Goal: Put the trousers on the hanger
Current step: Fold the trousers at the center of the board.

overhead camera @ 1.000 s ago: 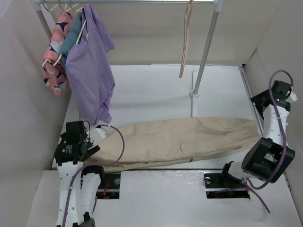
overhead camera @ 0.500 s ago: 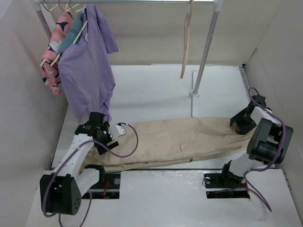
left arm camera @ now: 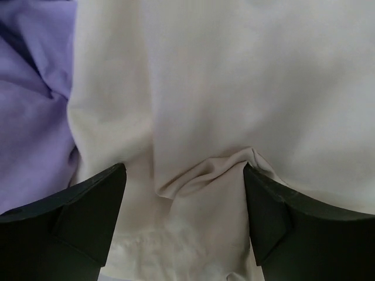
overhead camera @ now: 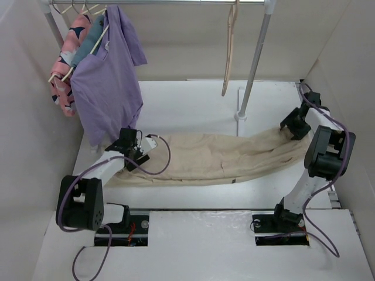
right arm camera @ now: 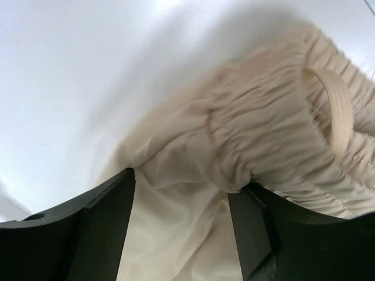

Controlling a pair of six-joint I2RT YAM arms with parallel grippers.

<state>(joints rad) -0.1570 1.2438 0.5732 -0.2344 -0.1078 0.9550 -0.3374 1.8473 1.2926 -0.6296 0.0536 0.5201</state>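
Cream trousers (overhead camera: 217,161), fold inside left gripper (left arm camera: 184,175)

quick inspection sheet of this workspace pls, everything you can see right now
surface: white table, bare behind the cloth
job's things: trousers lie stretched across the table between the arms; hanger hangs bare on the rail
clutter: purple shirt and pink patterned garment hang at the rail's left end
grippers: left tool open, astride a small fold at the trousers' left end; right tool has the gathered waistband bunched between its fingers, not gripped
cables: purple cables run along both arms; the left one loops over the trousers
surroundings: rail post stands on the table; plain walls enclose it
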